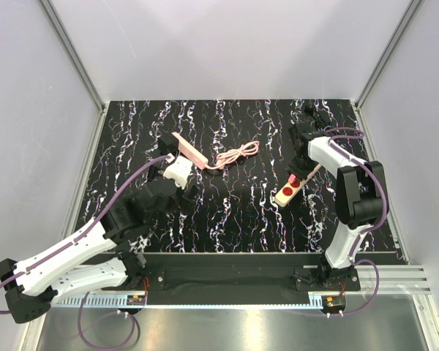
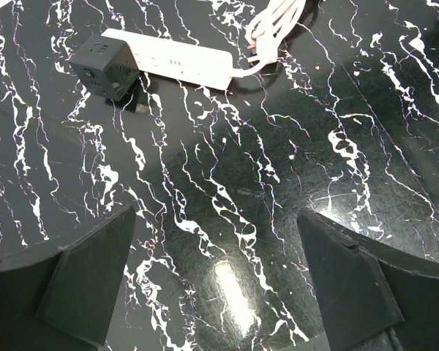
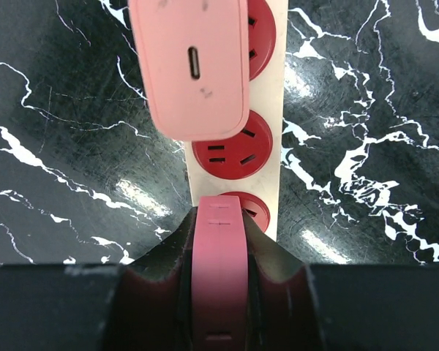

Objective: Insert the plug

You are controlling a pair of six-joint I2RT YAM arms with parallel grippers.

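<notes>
- Black, white-veined tabletop (image 1: 234, 219) fills a white-walled enclosure, with both arms reaching out over it.
- On the right lies a cream power strip (image 1: 287, 191) with red round sockets (image 3: 234, 157), and the right gripper (image 3: 219, 219) hangs directly over it.
- Its jaws are pinched tight on a narrow pink piece (image 3: 219, 270).
- A broader pink plug block (image 3: 194, 66) with a small port in its back sits over the far socket. I cannot tell whether it is fully seated, or joined to the pinched piece.
- The left gripper (image 2: 216, 216) is spread wide and holds nothing. It faces a second strip (image 2: 179, 66) that carries a dark cube adapter (image 2: 102, 66) and a coiled cable (image 1: 238, 155).
- My judgement is that the step in hand is the insertion itself, at the red-socket strip.
- The next move calls for squaring the prongs to a socket's slots and pressing straight down. The unheld strip may slide or tip under that push.
</notes>
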